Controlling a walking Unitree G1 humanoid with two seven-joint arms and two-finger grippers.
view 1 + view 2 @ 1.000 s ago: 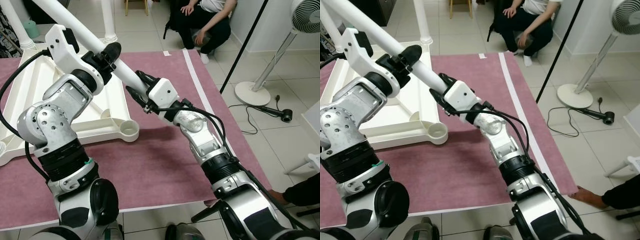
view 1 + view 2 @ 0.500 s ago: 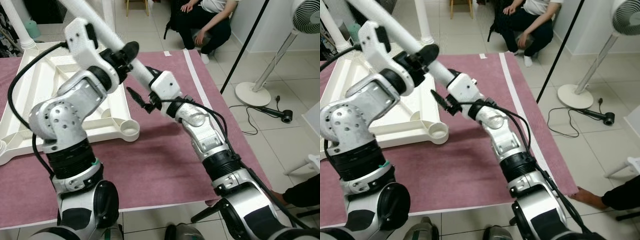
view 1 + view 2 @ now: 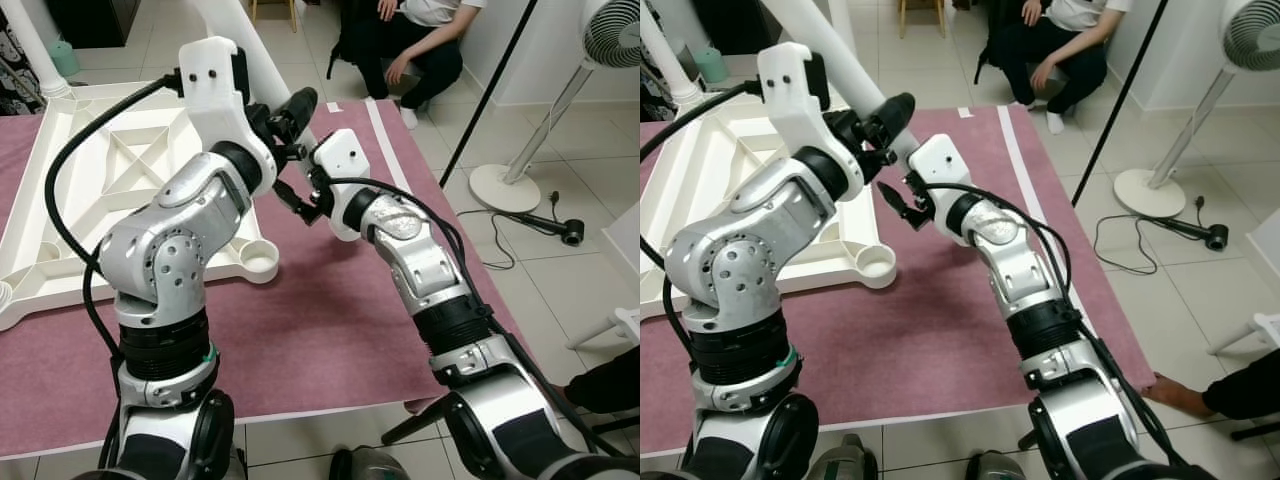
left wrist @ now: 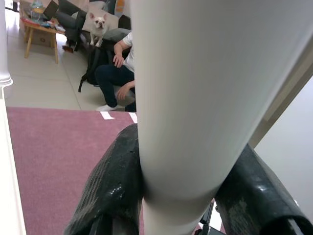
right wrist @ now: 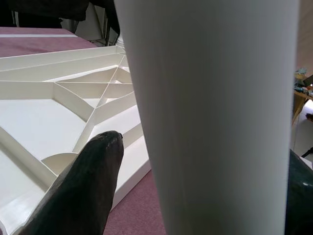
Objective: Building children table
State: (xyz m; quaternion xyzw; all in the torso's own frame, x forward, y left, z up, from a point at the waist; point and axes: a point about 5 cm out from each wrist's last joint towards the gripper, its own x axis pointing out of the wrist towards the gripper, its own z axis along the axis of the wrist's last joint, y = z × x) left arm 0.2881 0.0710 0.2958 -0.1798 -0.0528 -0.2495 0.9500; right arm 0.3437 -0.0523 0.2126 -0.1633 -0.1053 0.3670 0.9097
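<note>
A long white table leg (image 3: 840, 60) slants up across the mat, held off the ground by my left arm. My left gripper (image 3: 285, 112) is shut around it, both black fingers (image 4: 110, 191) pressed against its sides. Just below, my right gripper (image 3: 300, 195) is open around the same leg near its lower end, one finger (image 5: 83, 186) on each side. The white tabletop (image 3: 100, 170) lies upside down on the mat, ribs facing up. Its near corner socket (image 3: 262, 262) is empty. Another leg (image 3: 40, 50) stands fitted at the far left corner.
A purple mat (image 3: 330, 330) covers the tiled floor under the work. A person (image 3: 415, 40) sits at the back. A standing fan (image 3: 530, 170) and a black cable (image 3: 520, 225) are to the right. Someone's foot (image 3: 1180, 390) rests on the floor by the mat's right corner.
The leg has swung to the right. My left arm has moved to the right, closer to the right gripper. The tabletop has not moved.
</note>
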